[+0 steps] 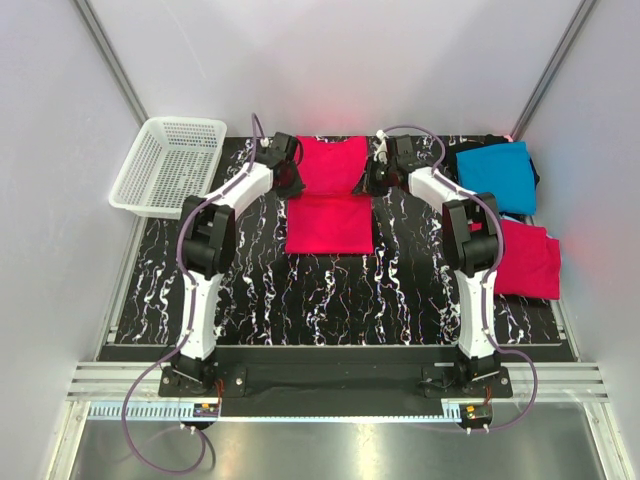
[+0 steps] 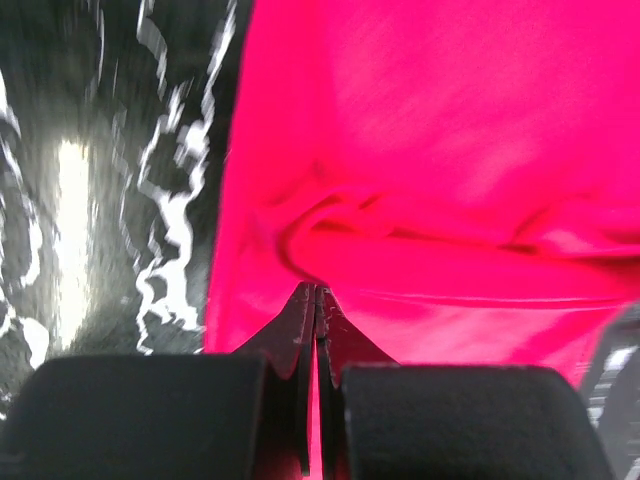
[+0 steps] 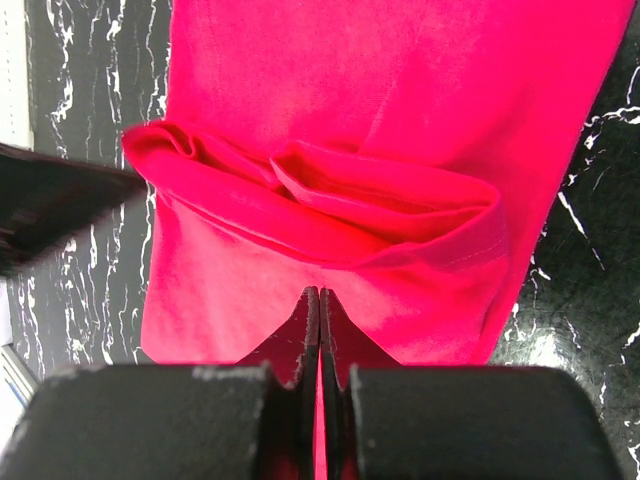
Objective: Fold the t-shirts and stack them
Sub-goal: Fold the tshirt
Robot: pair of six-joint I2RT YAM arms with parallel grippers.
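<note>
the left gripper [image 2: 315,296] has its two fingers pressed together with a sliver of red cloth caught between them, clamped on the left edge of the pinkish-red t-shirt [image 2: 440,150]. just past its tips the cloth bunches into a soft rolled fold that runs off to the right. the right gripper [image 3: 318,296] is closed just as tightly on the same shirt, at its right edge. a doubled-over flap with a stitched hem lies right beyond its fingertips.

from above, both arms reach to the far middle of the black marbled table [image 1: 330,300], one on each side of this shirt. the shirt lies flat there. a crosswise crease parts the narrower far portion, between the two grippers, from a wider rectangular portion nearer the bases.

to the right, at the far right of the table, lies the turquoise-blue t-shirt [image 1: 495,175]. a strip of plain dark cloth shows along its right edge, which looks like the black t-shirt [image 1: 534,168]. just nearer than these, a second pinkish-red t-shirt [image 1: 528,262] lies as a folded block at the right edge. a white mesh basket [image 1: 165,165] sits at the far left corner, well apart from the shirts.
</note>
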